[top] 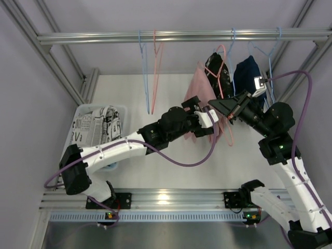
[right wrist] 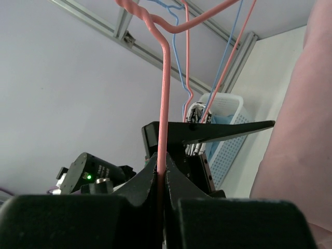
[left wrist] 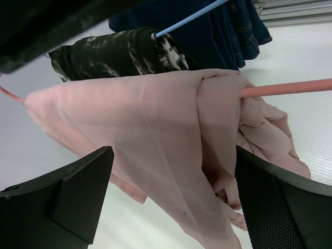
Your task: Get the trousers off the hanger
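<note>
Crowded by black-patterned garment and navy garment; straddled pink trousers, left gripper spread; pinched pink hanger in right gripper. Hung over white table from aluminium rail.

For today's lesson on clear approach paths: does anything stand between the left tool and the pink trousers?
Nothing visible does. The pink trousers hang right before the open left tool, while the right tool clamps the pink hanger.
</note>
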Robot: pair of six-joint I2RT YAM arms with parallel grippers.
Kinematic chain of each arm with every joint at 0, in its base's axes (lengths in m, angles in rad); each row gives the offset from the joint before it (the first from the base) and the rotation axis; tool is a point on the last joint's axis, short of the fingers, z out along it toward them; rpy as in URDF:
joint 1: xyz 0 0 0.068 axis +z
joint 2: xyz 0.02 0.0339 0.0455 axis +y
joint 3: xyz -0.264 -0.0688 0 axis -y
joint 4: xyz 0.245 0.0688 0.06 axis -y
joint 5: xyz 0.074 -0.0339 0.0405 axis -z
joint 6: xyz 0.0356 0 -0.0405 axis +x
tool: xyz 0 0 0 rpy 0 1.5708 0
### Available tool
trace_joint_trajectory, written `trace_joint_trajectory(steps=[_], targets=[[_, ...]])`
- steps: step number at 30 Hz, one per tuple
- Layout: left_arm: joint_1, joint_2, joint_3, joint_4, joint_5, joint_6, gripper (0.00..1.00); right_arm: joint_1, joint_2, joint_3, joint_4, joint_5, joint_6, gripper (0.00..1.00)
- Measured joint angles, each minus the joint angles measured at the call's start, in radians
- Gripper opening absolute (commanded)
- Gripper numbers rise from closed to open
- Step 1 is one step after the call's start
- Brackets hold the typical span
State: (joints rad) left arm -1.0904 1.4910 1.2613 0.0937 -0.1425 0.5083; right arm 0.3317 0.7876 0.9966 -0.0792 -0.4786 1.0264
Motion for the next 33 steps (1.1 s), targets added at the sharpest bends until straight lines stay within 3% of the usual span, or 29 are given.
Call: trace_joint_trajectory(steps=[3,6,14,17,22,33], targets=[[0.011,0.013,0.005,0.013,-0.002,-0.005,0.99,0.000,0.000,0.010,0.004,-0.002,-0.001,0.00],[0.018,0.022,0.018,0.028,-0.013,-0.013,0.93,0.000,0.001,0.020,0.005,-0.002,-0.004,0.00],[0.076,0.024,0.037,0.034,-0.013,-0.055,0.46,0.000,-0.002,0.021,0.005,-0.002,-0.010,0.00],[0.099,0.024,0.048,0.033,-0.002,-0.065,0.35,0.001,-0.002,0.021,0.011,-0.002,-0.008,0.00],[0.108,0.037,0.086,0.027,0.022,-0.073,0.00,0.008,-0.002,0.021,0.046,-0.011,-0.003,0.00],[0.121,0.062,0.168,-0.033,0.079,-0.139,0.00,0.013,0.001,0.017,0.060,-0.011,-0.013,0.00]])
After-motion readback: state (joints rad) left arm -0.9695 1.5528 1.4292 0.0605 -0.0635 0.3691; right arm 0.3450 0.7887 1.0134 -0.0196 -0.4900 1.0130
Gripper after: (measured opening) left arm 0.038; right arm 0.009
